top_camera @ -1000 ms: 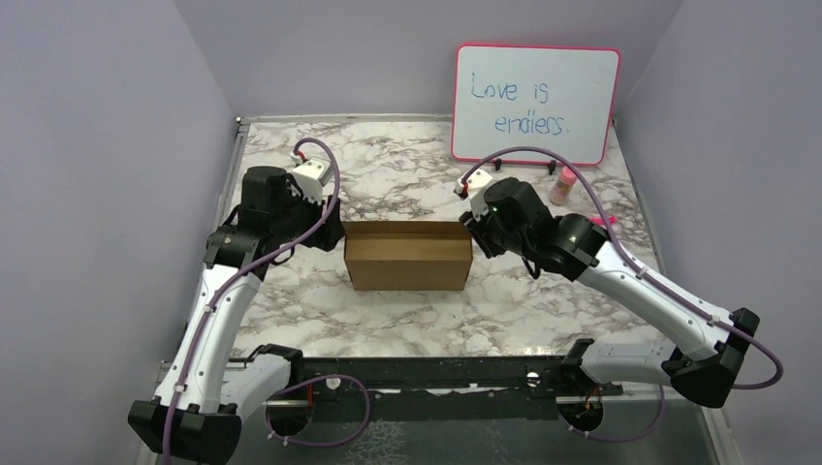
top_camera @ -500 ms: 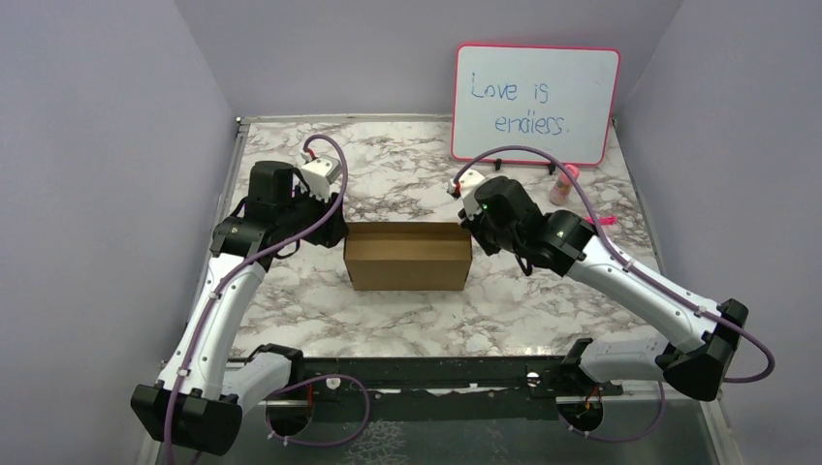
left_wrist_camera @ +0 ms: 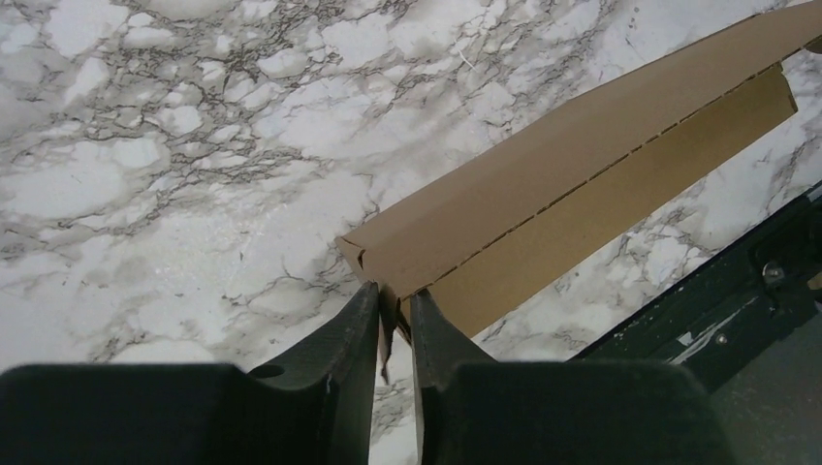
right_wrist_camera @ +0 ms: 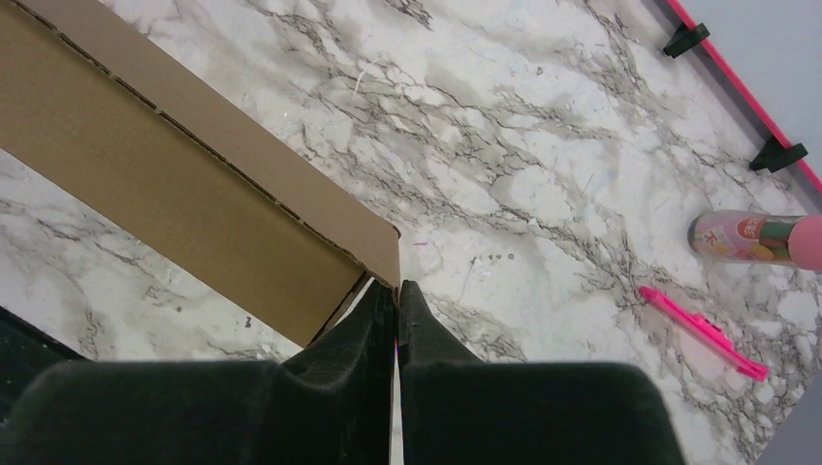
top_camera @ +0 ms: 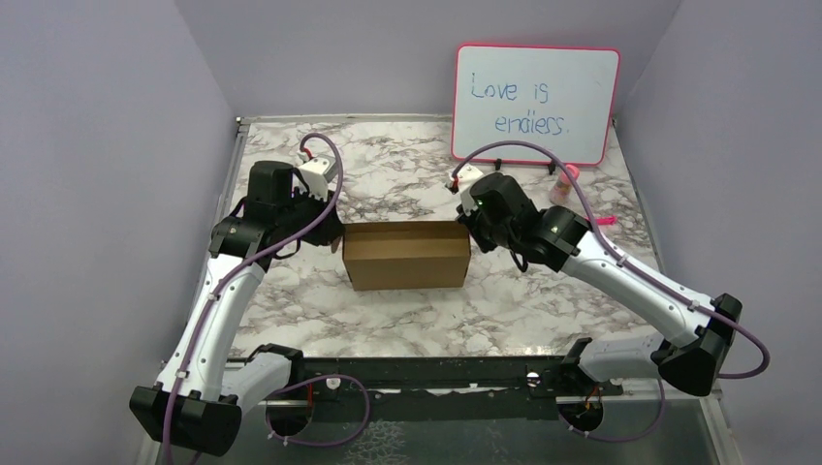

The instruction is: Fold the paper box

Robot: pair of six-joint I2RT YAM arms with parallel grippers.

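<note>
The paper box (top_camera: 407, 255) is plain brown cardboard, standing folded up as a long open-topped box in the middle of the marble table. My left gripper (top_camera: 338, 235) is at its left end. In the left wrist view this gripper (left_wrist_camera: 393, 295) is shut on a thin flap at the corner of the paper box (left_wrist_camera: 582, 155). My right gripper (top_camera: 472, 231) is at the right end. In the right wrist view its fingers (right_wrist_camera: 397, 289) are pressed together right at the top corner of the paper box (right_wrist_camera: 165, 165), pinching the end wall's edge.
A pink-framed whiteboard (top_camera: 536, 90) with blue writing stands at the back right. A pink-capped bottle (right_wrist_camera: 756, 238) and a pink pen (right_wrist_camera: 703, 332) lie to the right of the box. A black rail (top_camera: 436, 373) runs along the near table edge.
Both grippers have closed from part-open onto the ends of the box. Both wrists have shifted slightly at the box ends. The box has stayed in place.
</note>
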